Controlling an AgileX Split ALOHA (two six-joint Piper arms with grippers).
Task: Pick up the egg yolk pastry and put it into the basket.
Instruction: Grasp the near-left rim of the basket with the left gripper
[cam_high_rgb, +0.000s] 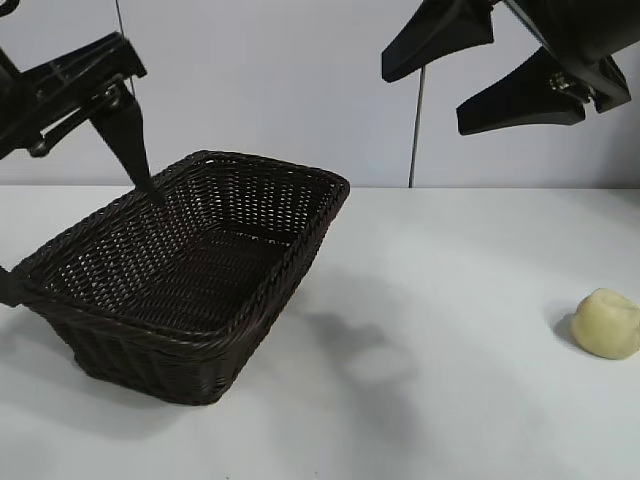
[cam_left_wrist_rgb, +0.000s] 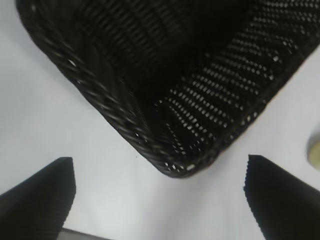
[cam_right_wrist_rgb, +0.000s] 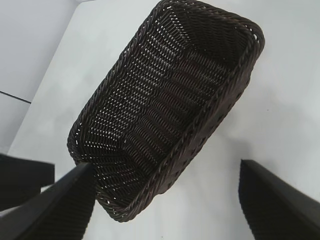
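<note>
Pale yellow egg yolk pastry (cam_high_rgb: 607, 323) sits on the white table (cam_high_rgb: 430, 400), well apart from the basket (cam_high_rgb: 245, 300), off its right-hand long side. Right gripper (cam_high_rgb: 480, 75) hangs high, between basket and pastry, jaws wide, empty; judged the nearer arm. Left gripper (cam_high_rgb: 130, 130), jaws wide and empty, hovers at the basket's far left rim. Pastry rounded, no clear long axis. Left wrist view catches only a pastry sliver (cam_left_wrist_rgb: 314, 150) beyond the basket; right wrist view misses it.
</note>
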